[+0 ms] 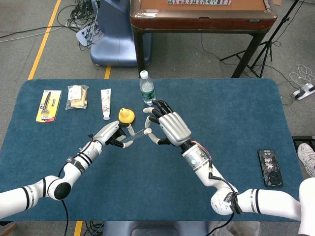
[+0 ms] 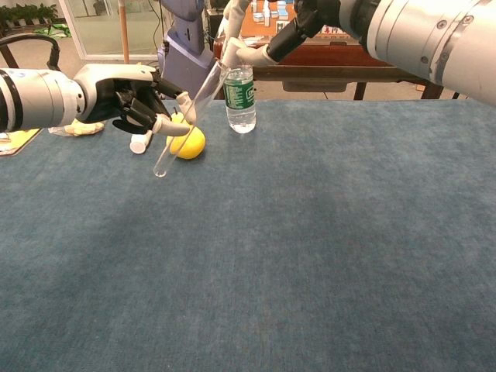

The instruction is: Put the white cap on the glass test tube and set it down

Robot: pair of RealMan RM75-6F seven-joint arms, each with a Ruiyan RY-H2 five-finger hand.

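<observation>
We risk knocking the glass test tube (image 2: 188, 116) askew if the white cap (image 2: 231, 53) comes in off its axis; the left hand (image 1: 111, 134) only pinches it mid-length, above the counter (image 2: 325, 232). The tube slants toward one o'clock, its open mouth touching the right hand (image 1: 167, 127) fingers (image 2: 260, 53), which seem clamped on the cap, though our view there is cramped.
</observation>
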